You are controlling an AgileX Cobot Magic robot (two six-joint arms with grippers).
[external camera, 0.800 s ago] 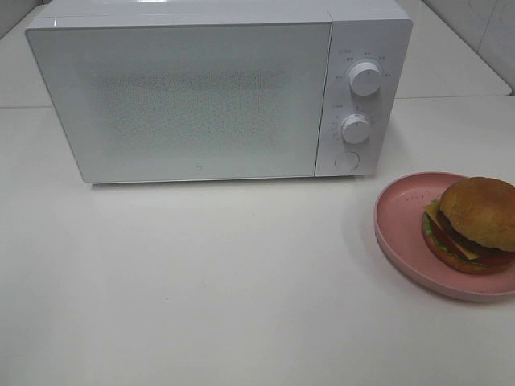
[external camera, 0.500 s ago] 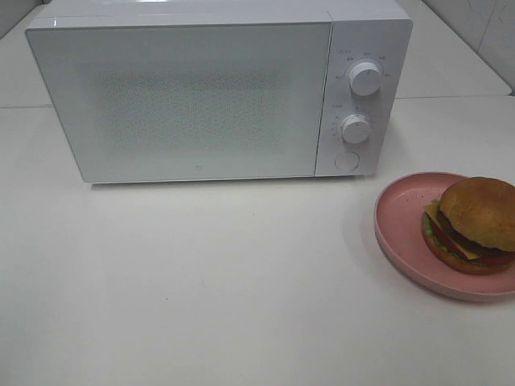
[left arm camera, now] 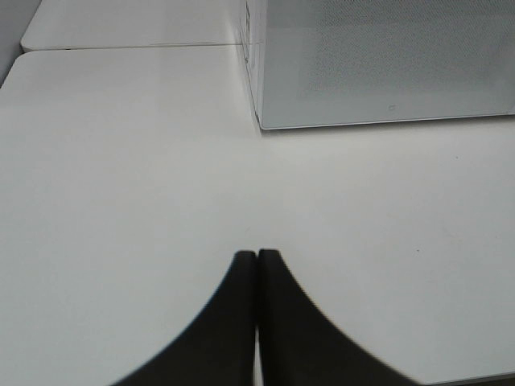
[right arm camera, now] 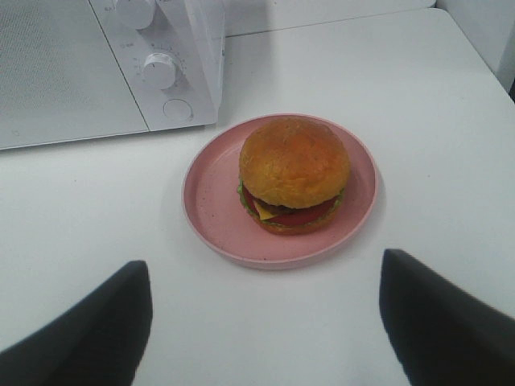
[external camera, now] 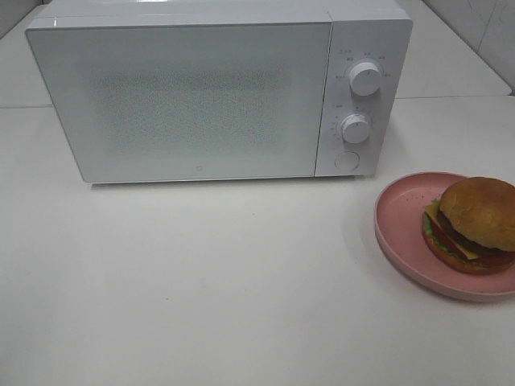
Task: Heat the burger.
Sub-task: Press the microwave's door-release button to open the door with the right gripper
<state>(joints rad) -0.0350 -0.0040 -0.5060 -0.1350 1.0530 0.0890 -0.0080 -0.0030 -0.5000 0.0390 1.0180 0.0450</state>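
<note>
The burger, golden bun over cheese, patty, tomato and lettuce, sits on a pink speckled plate at the right of the white table. In the right wrist view my right gripper is open, its two dark fingers spread wide on the near side of the plate, touching nothing. The left wrist view shows my left gripper shut and empty, its fingertips pressed together above bare table in front of the microwave's left corner. Neither gripper appears in the exterior high view.
A white microwave stands at the back with its door closed. Two knobs and a round button sit on its right panel, just behind the plate. A table seam runs behind the microwave.
</note>
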